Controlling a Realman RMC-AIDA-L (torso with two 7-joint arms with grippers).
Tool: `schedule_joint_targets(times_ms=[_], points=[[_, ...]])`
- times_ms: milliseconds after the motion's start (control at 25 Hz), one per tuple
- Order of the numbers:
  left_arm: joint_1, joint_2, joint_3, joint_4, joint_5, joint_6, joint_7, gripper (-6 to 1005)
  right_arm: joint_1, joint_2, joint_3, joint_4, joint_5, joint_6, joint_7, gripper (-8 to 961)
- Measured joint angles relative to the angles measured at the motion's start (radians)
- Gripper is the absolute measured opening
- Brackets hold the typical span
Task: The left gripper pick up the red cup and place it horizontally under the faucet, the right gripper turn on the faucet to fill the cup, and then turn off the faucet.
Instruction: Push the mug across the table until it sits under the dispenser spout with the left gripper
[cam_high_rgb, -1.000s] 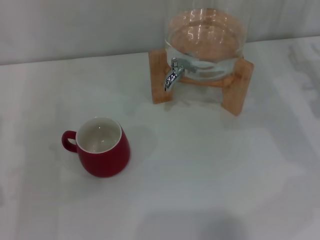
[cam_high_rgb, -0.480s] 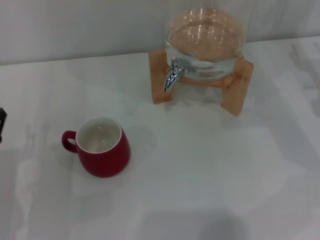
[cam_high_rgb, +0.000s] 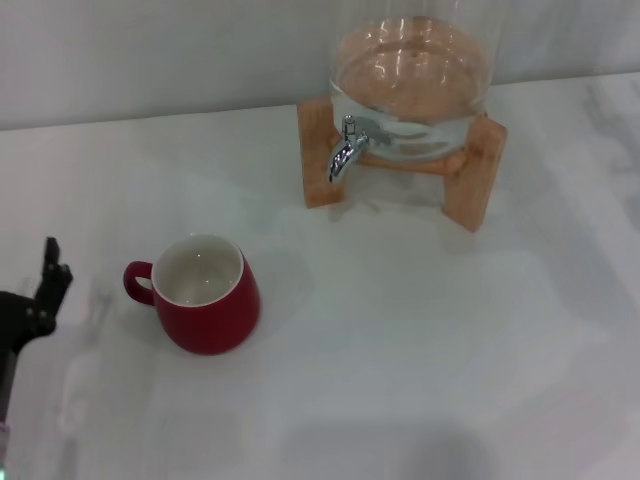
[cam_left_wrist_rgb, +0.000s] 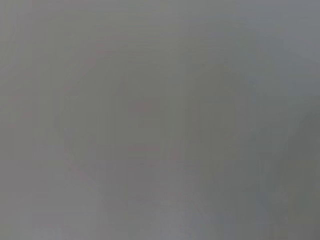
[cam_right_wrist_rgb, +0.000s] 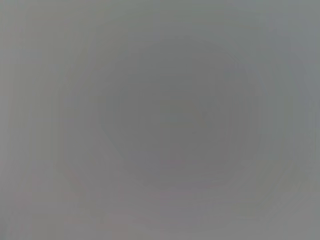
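— Left gripper (cam_high_rgb: 40, 290), the black multi-link claw, has come into the lower left edge of the head view; half a second ago only a sliver showed there, and a second ago nothing.

— So the reach for the cup looks under way. Clenched or spread?

— Cannot tell; one raised finger shows, the rest is cut off. It holds nothing.

— And the small glossy red ceramic cup (cam_high_rgb: 203, 294)?

— Unmoved, upright on the white table (cam_high_rgb: 420, 350) at centre left, near the gripper but apart. Its axis runs vertical, mouth up, loop handle pointing frame-left toward the gripper. The chrome faucet (cam_high_rgb: 345, 150) sits well apart, upper centre, spout down.

— Right gripper?

— Out of view.
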Motion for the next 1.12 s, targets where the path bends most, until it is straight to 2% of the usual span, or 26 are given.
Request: schedule_joint_targets(times_ms=[440, 720, 1120], points=[[0.056, -0.002, 0.025, 0.04, 0.035, 0.029, 0.052, 888, -0.004, -0.002, 0.008, -0.012, -0.001, -0.014, 0.0, 676], [0.069, -0.002, 0.026, 0.043, 0.092, 0.068, 0.091, 888, -0.001, -0.002, 0.008, -0.012, -0.003, -0.021, 0.0, 676], [0.086, 0.0, 0.026, 0.042, 0.1, 0.123, 0.11, 888, -0.005, 0.001, 0.008, -0.013, -0.002, -0.017, 0.0, 675]])
